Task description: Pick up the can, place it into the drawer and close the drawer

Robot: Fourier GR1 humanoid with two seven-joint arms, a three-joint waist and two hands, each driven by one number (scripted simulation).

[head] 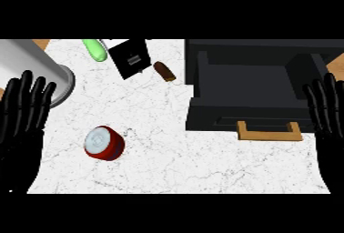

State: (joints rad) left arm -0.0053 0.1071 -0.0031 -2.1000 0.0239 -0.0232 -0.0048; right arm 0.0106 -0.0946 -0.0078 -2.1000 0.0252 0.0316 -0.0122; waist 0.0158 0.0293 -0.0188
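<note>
A white marbled counter (201, 168) is filling most of the head view, with wood showing at its upper corners. The can (104, 143), red with a silvery top, is standing on the left part of the counter, apart from everything else and well clear of both hands. The black drawer (215, 116) is sitting at the right, pulled out and open, its dark inside showing and its wooden handle (269, 132) facing the view's lower edge. The can is lying outside the drawer, well to its left.

The left hand (23, 109) is resting at the view's left edge, fingers straight, spread and pointing up, holding nothing. The right hand (326, 109) is resting at the right edge beside the drawer, fingers likewise straight and pointing up, holding nothing.

Along the far side of the counter, a large grey cylinder (33, 68) is occupying the upper left corner, just above the left hand's fingertips. A pale green object (95, 49), a black boxy item (131, 58) and a small brown object (164, 71) are lying in a row between the cylinder and the drawer.
</note>
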